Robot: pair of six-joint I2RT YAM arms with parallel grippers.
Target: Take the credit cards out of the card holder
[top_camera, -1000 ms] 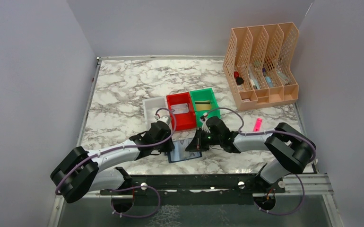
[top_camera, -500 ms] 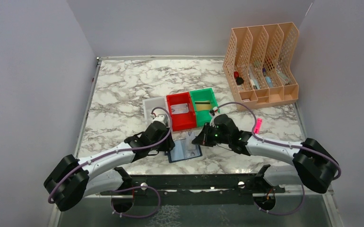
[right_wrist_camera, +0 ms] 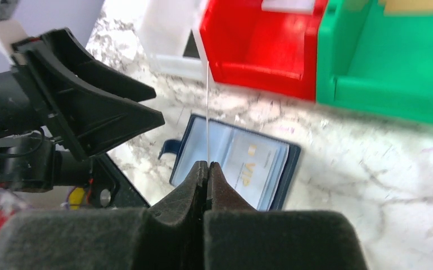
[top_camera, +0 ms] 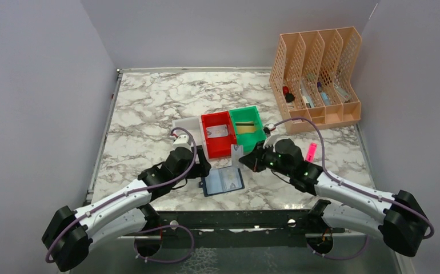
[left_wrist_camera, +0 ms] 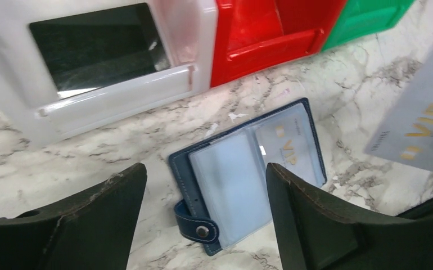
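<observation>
Credit card (left_wrist_camera: 419, 138), silvery-grey, thin, stiff, slick, light: pinched by one edge in the clenched right hand (right_wrist_camera: 207, 166), above the card holder (left_wrist_camera: 242, 185). Second card (left_wrist_camera: 284, 149) sits sleeved in that holder, open on the bench (left_wrist_camera: 343, 84); probably best taken by an exposed edge. Left hand (left_wrist_camera: 203, 169) released, empty.

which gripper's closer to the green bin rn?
Right. The right gripper, shut on a grey card, sits just in front of the green bin; the left gripper is further left, by the white bin.

Around card holder (top_camera: 223, 181): red bin (top_camera: 222, 150) just far, left claw (top_camera: 202, 170) and right claw (top_camera: 242, 161) with credit card (top_camera: 236, 153) flanking, open surface (top_camera: 263, 195) near-right.
</observation>
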